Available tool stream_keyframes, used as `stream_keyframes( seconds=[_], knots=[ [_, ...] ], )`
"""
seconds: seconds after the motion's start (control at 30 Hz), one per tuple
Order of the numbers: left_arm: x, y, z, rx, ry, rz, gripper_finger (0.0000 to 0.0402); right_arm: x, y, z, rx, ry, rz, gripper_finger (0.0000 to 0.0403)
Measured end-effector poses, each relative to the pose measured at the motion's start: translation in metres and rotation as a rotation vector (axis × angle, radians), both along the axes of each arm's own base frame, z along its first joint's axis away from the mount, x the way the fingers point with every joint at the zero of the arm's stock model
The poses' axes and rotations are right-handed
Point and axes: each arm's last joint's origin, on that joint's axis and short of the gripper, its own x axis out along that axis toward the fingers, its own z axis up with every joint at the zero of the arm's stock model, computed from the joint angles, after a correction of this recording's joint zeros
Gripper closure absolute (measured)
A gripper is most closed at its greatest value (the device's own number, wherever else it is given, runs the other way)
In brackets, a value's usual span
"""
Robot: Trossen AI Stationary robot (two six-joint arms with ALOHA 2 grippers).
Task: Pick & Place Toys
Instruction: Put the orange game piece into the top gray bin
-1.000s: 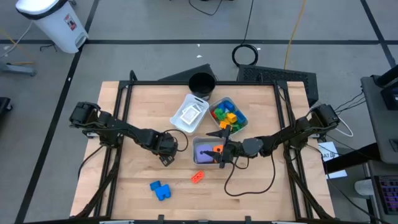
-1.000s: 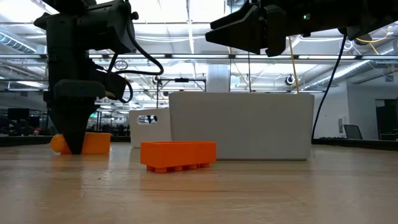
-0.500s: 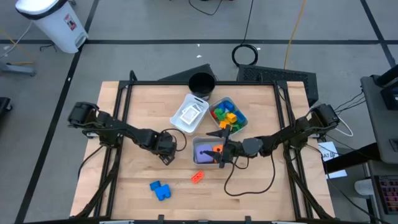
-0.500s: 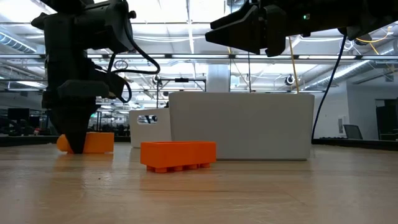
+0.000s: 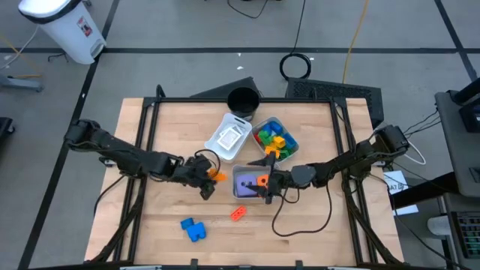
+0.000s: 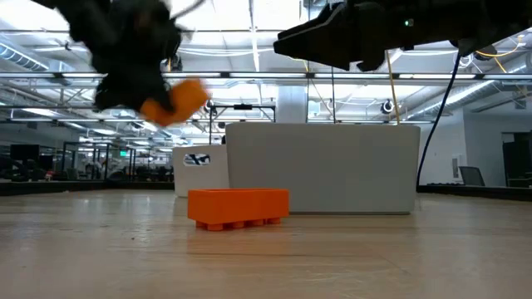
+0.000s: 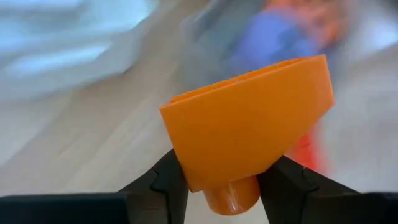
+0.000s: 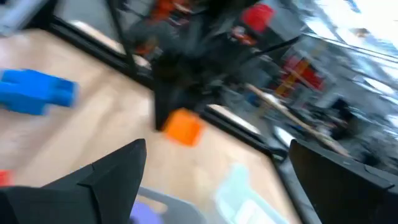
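An orange block hangs above the table's middle left, with my left gripper shut on it. In the low view the block is well above the wood. My right gripper stands open and level over a tray with a purple piece; its own view shows its fingers wide apart. A flat orange brick lies upside down and a blue block on its side on the table, nearer the front edge. My left gripper pinches the orange block by two opposite sides between its two fingers, at the end where a round peg sticks out. The fingers slant downward from the table's left. The block is lifted clear and tilted.
A tray of colourful blocks and a white tray stand at the back middle, a black cup behind them. In the low view a white tray wall stands behind the orange brick. Bare wood lies left and front.
My left gripper has risen from the table and tipped up toward level, carrying the orange block, which stood on the wood and now hangs clear, tilted. It has also shifted a little toward the table's right. My right gripper has kept still.
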Motion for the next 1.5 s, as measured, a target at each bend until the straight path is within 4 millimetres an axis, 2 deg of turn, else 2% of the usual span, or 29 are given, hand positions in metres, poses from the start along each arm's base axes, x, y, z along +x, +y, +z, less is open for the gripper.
stream_keyframes(
  seconds=[0.17,0.3,0.5,0.7,0.9,1.0,1.17,1.43,1.5],
  knots=[
    [0.011,-0.013,0.021,-0.023,-0.238,-0.119,0.0244,0.003,0.000,-0.007,-0.011,0.029,0.072,0.0035],
    [0.015,-0.021,0.030,-0.073,-0.342,-0.199,0.0244,0.006,0.001,-0.011,-0.050,0.018,0.141,0.0035],
    [0.016,-0.029,0.035,-0.181,-0.380,-0.300,0.0244,0.015,0.006,-0.001,-0.081,-0.118,0.247,0.0035],
    [0.016,-0.030,0.036,-0.250,-0.372,-0.298,0.0245,0.043,0.007,0.009,-0.023,-0.058,0.332,0.0035],
    [0.015,-0.030,0.036,-0.258,-0.370,-0.310,0.0246,0.065,0.007,0.015,-0.010,-0.083,0.425,0.0048],
    [0.015,-0.031,0.036,-0.268,-0.367,-0.324,0.0246,0.072,0.009,0.015,-0.022,-0.088,0.466,0.0076],
    [0.015,-0.031,0.036,-0.276,-0.367,-0.333,0.0246,0.076,0.010,0.010,-0.086,-0.067,0.470,0.0146],
    [0.015,-0.032,0.036,-0.302,-0.356,-0.360,0.0247,0.076,0.013,0.008,-0.098,-0.041,0.479,0.0292],
    [0.014,-0.033,0.036,-0.305,-0.352,-0.363,0.0230,0.075,0.014,0.007,-0.099,-0.033,0.486,0.0324]
  ],
)
